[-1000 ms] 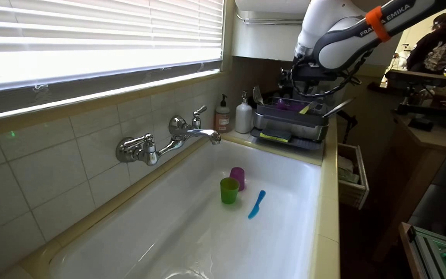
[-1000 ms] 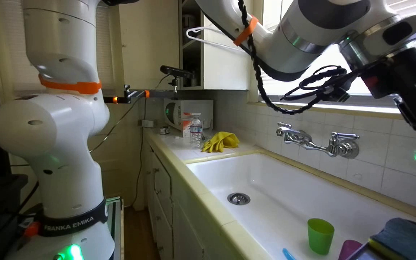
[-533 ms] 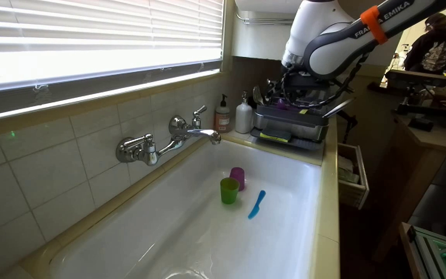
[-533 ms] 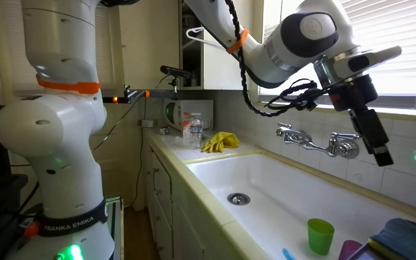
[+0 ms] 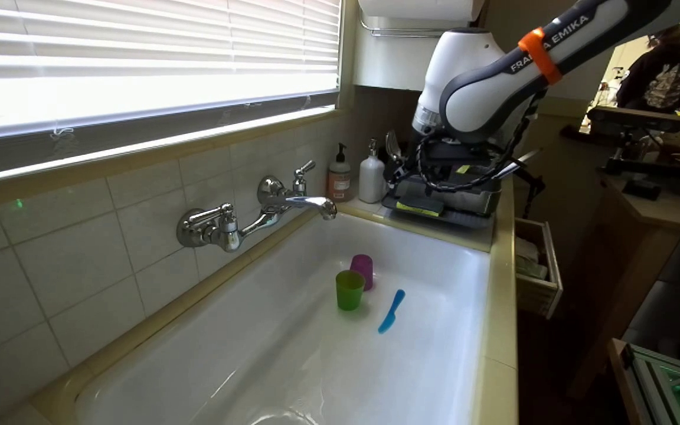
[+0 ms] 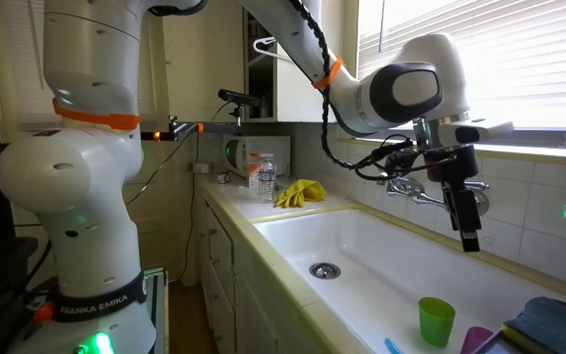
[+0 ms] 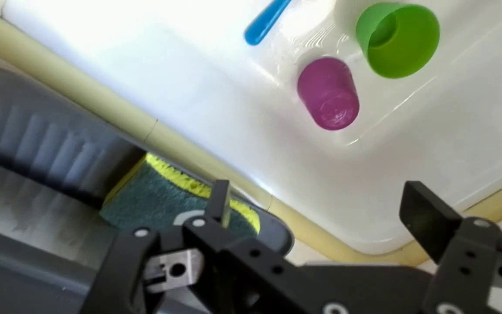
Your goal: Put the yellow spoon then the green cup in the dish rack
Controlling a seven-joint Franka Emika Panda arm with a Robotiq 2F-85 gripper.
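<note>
The green cup (image 5: 349, 290) stands upright in the sink, mouth up; it also shows in an exterior view (image 6: 436, 322) and in the wrist view (image 7: 401, 39). The dark grey dish rack (image 5: 481, 202) is on the counter at the sink's end, largely covered by the arm; part of it shows in the wrist view (image 7: 28, 266). A small yellow piece in the rack, seemingly the yellow spoon (image 5: 463, 169), shows beside the arm; the rest is hidden. My gripper (image 7: 324, 209) is open and empty, above the sink's corner and rack tray; it hangs downward in an exterior view (image 6: 469, 241).
A magenta cup (image 7: 328, 93) is beside the green cup, and a blue utensil (image 5: 393, 311) lies near them. A sponge (image 7: 164, 196) sits on the rack's tray. The faucet (image 5: 310, 203) juts over the sink; two soap bottles (image 5: 372, 177) stand by the rack.
The gripper has come down and moved from the rack toward the sink, turning more upright. The arm now covers more of the rack and spoon. The cups and blue utensil have not moved.
</note>
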